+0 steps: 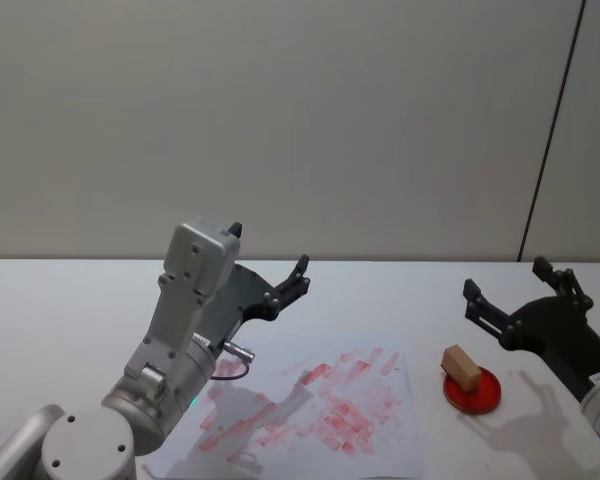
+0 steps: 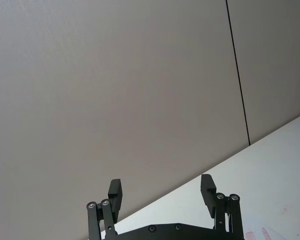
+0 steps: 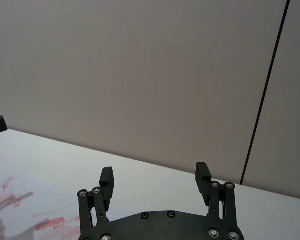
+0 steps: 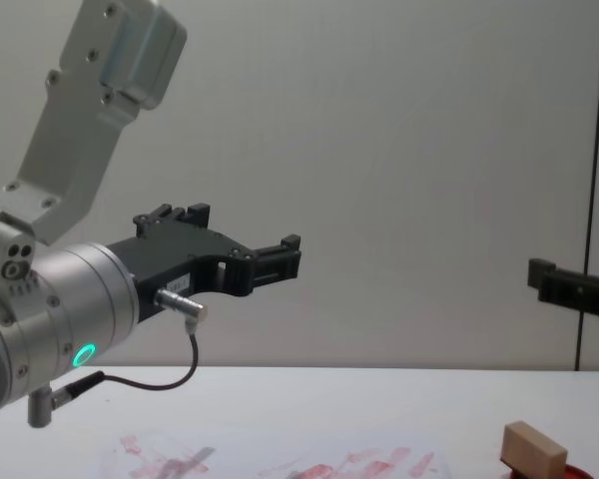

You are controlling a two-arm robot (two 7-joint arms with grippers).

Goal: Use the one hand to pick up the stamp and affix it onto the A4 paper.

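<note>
Right claw: my right gripper (image 1: 514, 284) hangs in the air over the right part of the table (image 1: 60, 300), right of the stamp and not touching it. In the chest view one of its fingertips (image 4: 545, 276) shows well above the block.
Right claw state: spread wide. In the right wrist view the two notched fingers (image 3: 106, 178) stand far apart, with nothing between them.
Left claw: my left gripper (image 1: 270, 256) is raised above the near-left part of the paper, on the end of the silver arm (image 1: 185, 300) with the green ring light (image 4: 83, 353).
Left claw state: also wide, and it carries nothing. Its fingers (image 2: 115, 189) point at the grey wall (image 1: 300, 120).
Stamp: the stamp (image 1: 461, 367) – a light tan wooden block – sits on the red ink pad (image 1: 483, 396), on the pad's left side. In the chest view it looks a little tilted.
Ink pad: it lies flat on the table, just beside the right edge of the paper and apart from it.
Paper: the A4 paper (image 1: 390, 445) lies flat on the table in front of me, between the two arms. It has many red and pink stamp marks (image 1: 340, 410) – they are densest near its middle.
</note>
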